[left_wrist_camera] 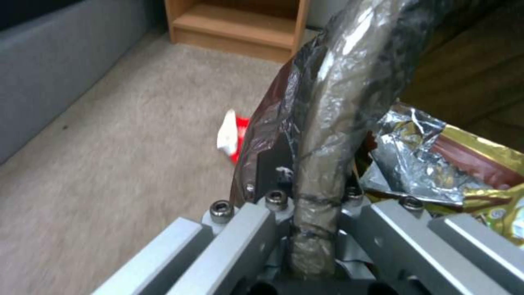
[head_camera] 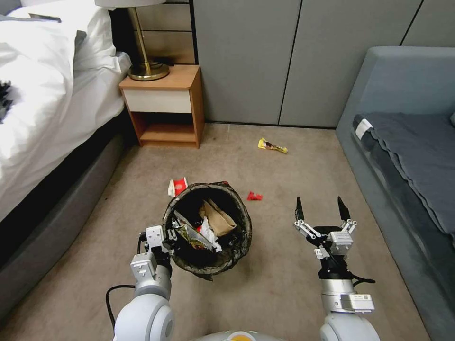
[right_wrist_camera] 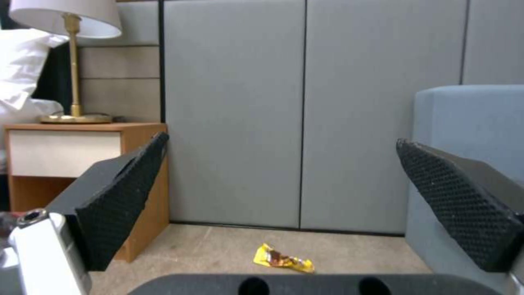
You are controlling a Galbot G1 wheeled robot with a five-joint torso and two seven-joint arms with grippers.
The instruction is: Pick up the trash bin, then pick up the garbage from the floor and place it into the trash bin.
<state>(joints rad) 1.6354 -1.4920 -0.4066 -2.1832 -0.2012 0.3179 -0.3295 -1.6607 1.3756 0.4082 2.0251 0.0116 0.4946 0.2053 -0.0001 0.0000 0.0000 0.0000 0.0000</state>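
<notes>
The round trash bin carried a dark brown-black glossy liner. Inside lay a brown paper bag and a silver-and-gold foil wrapper. On the beige carpet lay a yellow snack wrapper, a small red wrapper and a red-and-white paper cup. The right gripper had black, dimple-textured fingers.

**Trash bin and garbage: state and position**

Trash bin: round, lined with a dark bag folded over the rim, upright, containing a brown paper bag and foil wrappers. On the carpet: crushed red-and-white cup just beside the bin, small red wrapper near it, yellow wrapper well apart, near the wall.
</notes>
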